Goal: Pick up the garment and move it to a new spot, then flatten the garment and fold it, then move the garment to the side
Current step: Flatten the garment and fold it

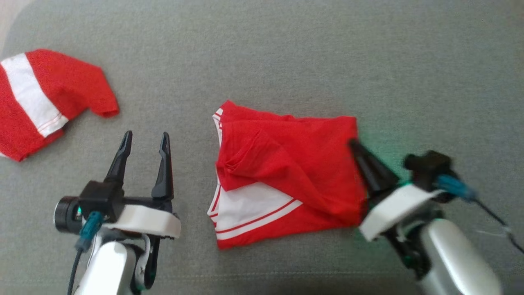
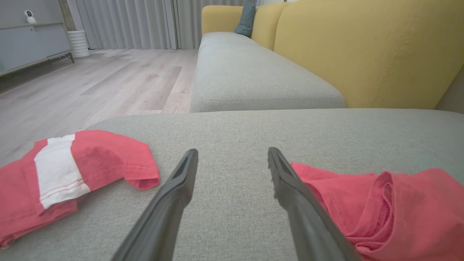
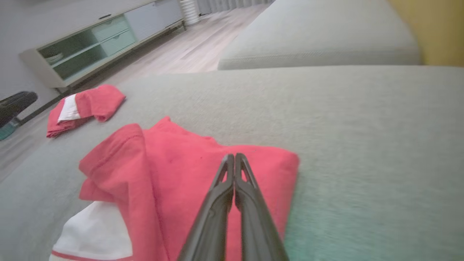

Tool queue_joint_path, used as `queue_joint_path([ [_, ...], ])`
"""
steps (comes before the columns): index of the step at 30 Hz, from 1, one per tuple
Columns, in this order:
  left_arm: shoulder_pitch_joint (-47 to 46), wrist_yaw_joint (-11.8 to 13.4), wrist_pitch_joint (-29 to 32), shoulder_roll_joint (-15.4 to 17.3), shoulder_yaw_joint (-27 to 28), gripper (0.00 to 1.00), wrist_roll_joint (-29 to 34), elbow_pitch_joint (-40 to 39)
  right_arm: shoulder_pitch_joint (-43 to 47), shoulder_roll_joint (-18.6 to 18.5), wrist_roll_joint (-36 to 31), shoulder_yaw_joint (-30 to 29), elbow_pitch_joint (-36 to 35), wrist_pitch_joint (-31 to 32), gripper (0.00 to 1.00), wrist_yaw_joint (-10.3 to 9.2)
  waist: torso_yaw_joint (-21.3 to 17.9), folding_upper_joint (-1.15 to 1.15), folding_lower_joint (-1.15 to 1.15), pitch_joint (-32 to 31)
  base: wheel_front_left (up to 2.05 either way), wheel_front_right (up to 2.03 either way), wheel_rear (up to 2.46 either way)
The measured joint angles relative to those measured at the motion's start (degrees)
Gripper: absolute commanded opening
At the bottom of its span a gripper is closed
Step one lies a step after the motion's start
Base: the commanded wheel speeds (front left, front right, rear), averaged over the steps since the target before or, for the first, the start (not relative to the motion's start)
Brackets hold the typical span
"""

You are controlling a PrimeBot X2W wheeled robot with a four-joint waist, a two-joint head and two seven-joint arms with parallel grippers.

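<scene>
Seemingly garment (image 3: 174, 170) (red) beneath right tool (image 3: 235, 156).

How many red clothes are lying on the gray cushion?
2. The middle garment lies folded at the center, by the right gripper's tips. The left garment lies at the far left, partly cut off by the head view's edge.

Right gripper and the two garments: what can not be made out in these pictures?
- right gripper: shut over the middle garment; its fingers hide any pinched cloth in the right wrist view, and the head view blurs it.
- second garment: cut off by the head view's left edge.
</scene>
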Motion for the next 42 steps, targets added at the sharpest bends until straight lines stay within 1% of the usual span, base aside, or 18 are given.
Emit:
queue_joint_path([
  [5, -1.54, -0.01, -0.07, -0.66, -0.19, 1.0, -0.42, 0.29, -6.53, 2.16, 2.88, 8.76, 10.47, -2.87, 0.0, 0.0, 1.6, 0.0, 0.0, 1.24, 0.0, 0.0, 0.0],
  [8, -2.11, -0.03, -0.09, -0.91, -0.3, 1.0, -0.43, 0.65, -9.4, 3.01, 4.79, 13.19, 14.23, -4.71, 0.0, 0.0, 2.44, 0.0, 0.0, 1.54, 0.0, 0.0, 0.0],
  [14, -2.1, 0.0, -0.52, -1.16, -0.24, 1.0, -0.43, 1.27, -11.17, 3.58, 9.26, 23.13, 17.23, -5.54, 0.0, 0.0, 2.51, 0.0, 0.0, 1.54, 0.0, 0.0, 0.0],
  [18, -2.1, 0.0, -0.58, -1.36, -0.31, 1.0, -0.42, 1.42, -11.21, 4.1, 12.78, 29.56, 17.2, -5.53, 0.0, 0.0, 2.27, 0.0, 0.0, 1.3, 0.0, 0.0, 0.0],
  [21, -2.1, 0.0, -0.58, -1.37, -0.31, 1.0, -0.42, 1.46, -11.24, 3.96, 14.7, 32.52, 16.57, -5.5, 0.0, 0.0, 2.16, 0.0, 0.0, 1.18, 0.0, 0.0, 0.0],
  [23, -2.1, 0.0, -0.58, -1.37, -0.3, 1.0, -0.42, 1.49, -11.24, 3.43, 15.4, 33.0, 15.52, -6.09, 0.0, 0.0, 2.06, 0.0, 0.0, 0.92, 0.0, 0.0, 0.0],
  [26, -2.05, 0.02, -0.59, -1.36, -0.2, 1.0, -0.42, 1.75, -11.24, 2.35, 15.92, 30.91, 13.69, -8.62, 0.0, 0.0, 1.82, 0.0, 0.0, 0.31, 0.0, 0.0, 0.0],
  [28, -1.87, 0.08, -0.59, -1.3, -0.08, 1.0, -0.42, 1.94, -11.15, 1.49, 15.91, 27.93, 12.23, -9.95, 0.0, 0.0, 1.52, 0.0, 0.0, -0.32, 0.0, 0.0, 0.0],
  [32, -0.49, 0.58, -0.6, -1.11, 0.11, 1.0, -0.43, 2.03, -10.37, -0.16, 14.58, 18.78, 9.13, -11.43, 0.0, 0.0, 0.77, 0.0, 0.0, -1.98, 0.0, 0.0, 0.0],
  [33, -0.49, 0.58, -0.6, -1.11, 0.11, 1.0, -0.43, 2.03, -10.37, -0.16, 14.58, 18.78, 9.13, -11.43, 0.0, 0.0, 0.77, 0.0, 0.0, -1.98, 0.0, 0.0, 0.0],
  [34, 0.17, 0.59, -0.63, -0.99, 0.18, 1.0, -0.43, 2.03, -9.85, -0.6, 13.7, 15.81, 8.4, -11.5, 0.44, 0.0, 0.54, 0.0, 0.0, -2.46, 0.0, 0.0, 0.0],
  [35, 0.79, 0.59, -0.67, -0.83, 0.2, 1.0, -0.44, 2.03, -9.0, -0.86, 12.78, 12.66, 7.58, -11.63, 1.0, 0.0, 0.3, 0.0, 0.0, -2.93, 0.0, 0.0, 0.0],
  [38, 2.08, 0.69, -0.67, -0.56, 0.29, 1.0, -0.46, 2.0, -5.28, -1.49, 9.44, 3.82, 5.3, -11.51, 1.0, 0.0, -0.37, 0.0, 0.0, -4.41, 0.0, 0.0, 0.0],
  [42, 3.11, 1.07, -0.66, 0.03, 0.4, 1.0, -0.87, 1.68, -0.09, -1.4, 5.31, -5.43, 2.08, -9.36, 1.0, 0.0, -1.19, 0.0, 0.0, -6.41, 0.0, 0.0, 0.0],
])
